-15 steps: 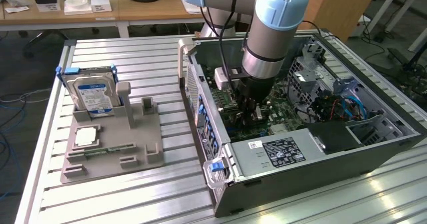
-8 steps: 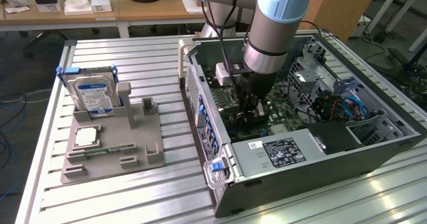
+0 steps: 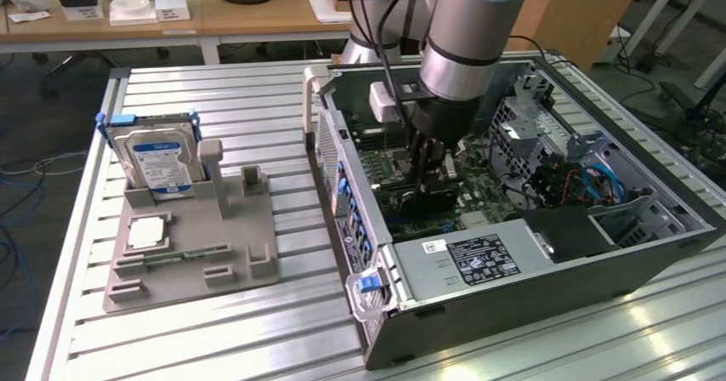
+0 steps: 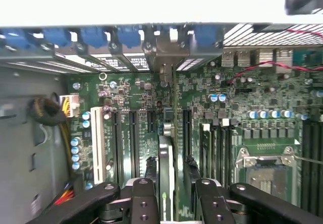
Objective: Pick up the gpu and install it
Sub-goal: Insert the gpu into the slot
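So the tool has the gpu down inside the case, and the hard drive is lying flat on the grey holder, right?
Not flat: the exterior view shows the hard drive standing upright in the grey holder. The gpu is inside the case, but the tool does not hold it.

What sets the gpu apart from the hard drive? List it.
The gpu is between the open gripper fingers, not gripped; the hard drive stands free. The gpu is inside the computer case, over the motherboard; the hard drive is outside, in the gray holder. The gpu is thin; the hard drive is thicker, silver, blue-white labelled. Both stand on edge.
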### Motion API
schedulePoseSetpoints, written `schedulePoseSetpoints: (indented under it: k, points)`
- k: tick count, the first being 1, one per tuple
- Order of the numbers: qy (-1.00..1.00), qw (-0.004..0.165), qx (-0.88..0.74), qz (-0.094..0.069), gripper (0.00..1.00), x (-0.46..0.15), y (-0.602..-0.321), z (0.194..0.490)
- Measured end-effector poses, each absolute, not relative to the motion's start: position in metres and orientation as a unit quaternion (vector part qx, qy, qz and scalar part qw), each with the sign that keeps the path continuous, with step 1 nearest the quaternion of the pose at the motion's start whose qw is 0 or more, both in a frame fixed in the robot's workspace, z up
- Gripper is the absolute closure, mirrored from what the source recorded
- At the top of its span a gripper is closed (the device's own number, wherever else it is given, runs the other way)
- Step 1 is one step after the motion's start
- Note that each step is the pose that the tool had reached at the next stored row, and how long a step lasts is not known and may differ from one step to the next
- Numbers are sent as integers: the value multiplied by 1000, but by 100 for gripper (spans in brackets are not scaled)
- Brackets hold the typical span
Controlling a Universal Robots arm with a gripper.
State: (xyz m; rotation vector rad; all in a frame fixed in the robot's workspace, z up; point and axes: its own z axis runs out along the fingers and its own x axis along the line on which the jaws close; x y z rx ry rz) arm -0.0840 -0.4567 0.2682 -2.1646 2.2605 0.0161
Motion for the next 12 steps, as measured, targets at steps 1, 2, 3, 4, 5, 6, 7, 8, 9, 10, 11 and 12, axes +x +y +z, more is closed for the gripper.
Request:
schedulePoseSetpoints:
  k: [1,2,3,4,5,6,7,8,9,10,11,12]
  points:
    - [722,5,-692,4,65,-84,-457,271]
    - [722,5,-692,4,65,-84,-456,273]
    - [722,5,-692,4,65,-84,-456,272]
    - [722,5,-692,4,65,-84,-456,272]
    - [722,5,-692,4,66,-84,-456,272]
    - [722,5,-692,4,66,-84,-456,272]
    - [722,5,-692,4,73,-84,-456,273]
    - [722,5,-692,4,79,-84,-456,273]
    - [722,5,-692,4,79,-84,-456,273]
    - [722,5,-692,4,84,-84,-456,273]
    - [722,5,-692,4,90,-84,-456,273]
    - [722,5,-692,4,90,-84,-456,273]
